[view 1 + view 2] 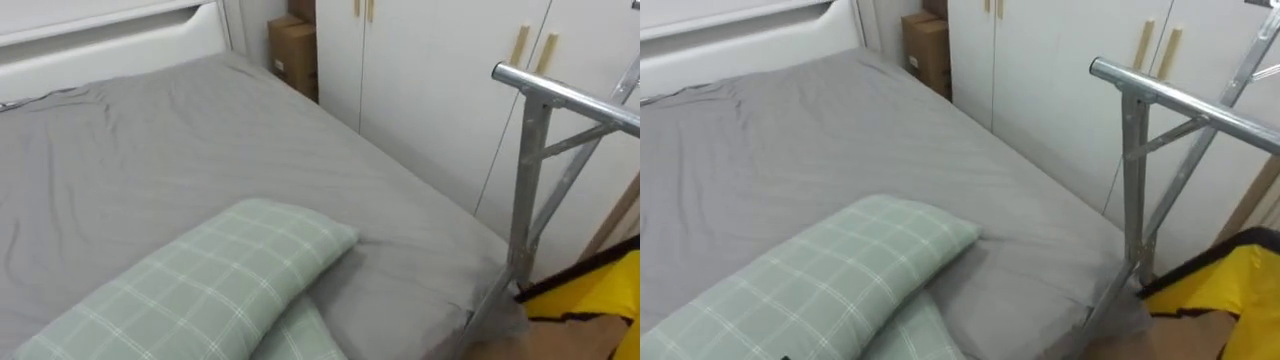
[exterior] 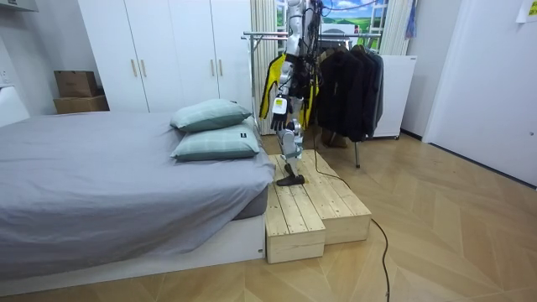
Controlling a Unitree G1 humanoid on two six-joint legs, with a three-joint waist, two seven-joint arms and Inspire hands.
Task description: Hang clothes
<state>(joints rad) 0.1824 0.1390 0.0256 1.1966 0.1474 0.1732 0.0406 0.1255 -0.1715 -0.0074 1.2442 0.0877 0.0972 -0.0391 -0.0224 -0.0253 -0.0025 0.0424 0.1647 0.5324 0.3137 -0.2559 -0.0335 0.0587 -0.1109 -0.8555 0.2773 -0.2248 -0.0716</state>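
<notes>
Just above the middle of the room view, the left robot hand hangs low beside the robot's thigh with its fingers pointing down. It is too small there to tell whether they are curled or loose, or whether they hold anything. Just above it, a yellow garment with black trim droops along the robot's front, and whatever carries it is hidden behind the cloth. The same garment comes into the lower right corner of the eye views, cut off by the frame edge, with a tan surface below it that is hard to make out. The robot stands upright on a low wooden platform set against the bed, facing the room view's left. A metal clothes rack rises at the right of the eye views, between the garment and the white wardrobe, its bar cut off at the right edge. Dark clothes hang from the rack at the room view's right. Two green checked pillows lie stacked at the lower left of the eye views on the grey sheet, the lower one mostly covered. Cardboard boxes stand at top centre, cut off by the top edge, beside the bed's white end board.
</notes>
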